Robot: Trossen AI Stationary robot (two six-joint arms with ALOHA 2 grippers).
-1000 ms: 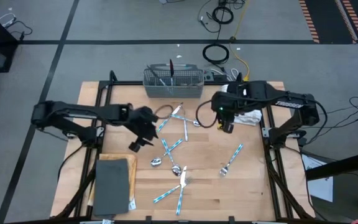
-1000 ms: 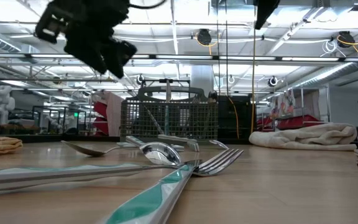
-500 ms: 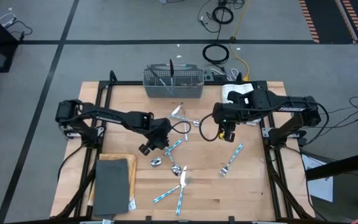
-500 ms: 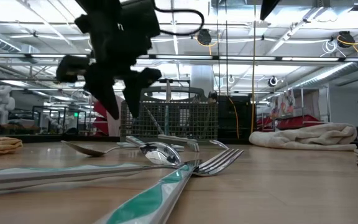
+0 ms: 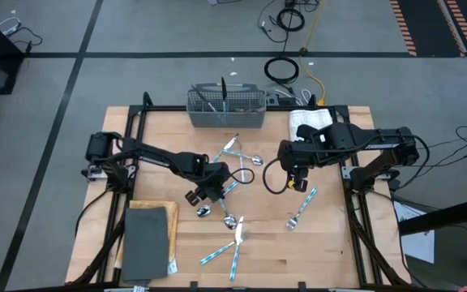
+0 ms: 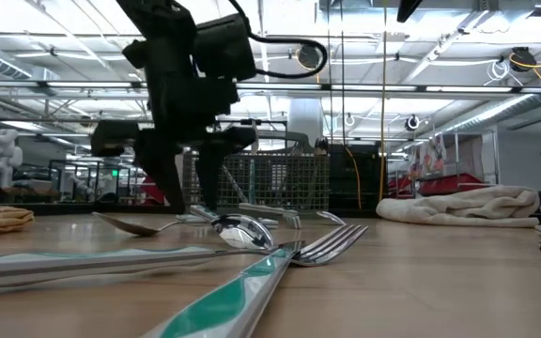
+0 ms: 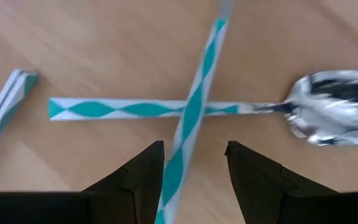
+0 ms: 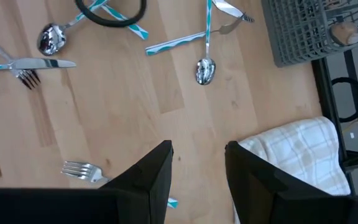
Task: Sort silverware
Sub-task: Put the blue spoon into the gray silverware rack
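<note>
Silverware (image 5: pixel 232 212) lies scattered over the pale wooden table (image 5: pixel 323 243), well in front of the grey mesh basket (image 5: pixel 225 108) that stands at the table's far edge: small forks, spoons and knives with shiny metal heads and slim handles banded in teal and white. A few pieces already stand upright inside the basket.

Left claw (image 5: pixel 215 184) hangs low over the middle of the scatter, in front of the basket, its two dark fingers spread apart. In the left wrist view a spoon (image 7: pixel 241 109) lies flat with its glossy bowl to one side, and a second patterned handle (image 7: pixel 194 106) crosses over it, running down into the gap between the fingers (image 7: pixel 134 180); nothing is clamped, and whether the fingers touch that handle I cannot tell. From table height the claw's tips reach down close to the wood just before the basket.

Right claw (image 5: pixel 297 177) is raised above the table, nearer the basket's right end, fingers parted and empty. A fork (image 5: pixel 302 208) lies just in front of it, and a folded white checked cloth (image 5: pixel 309 122) sits beside the basket. A dark grey flat pad (image 5: pixel 148 238) rests at the table's near left corner.
</note>
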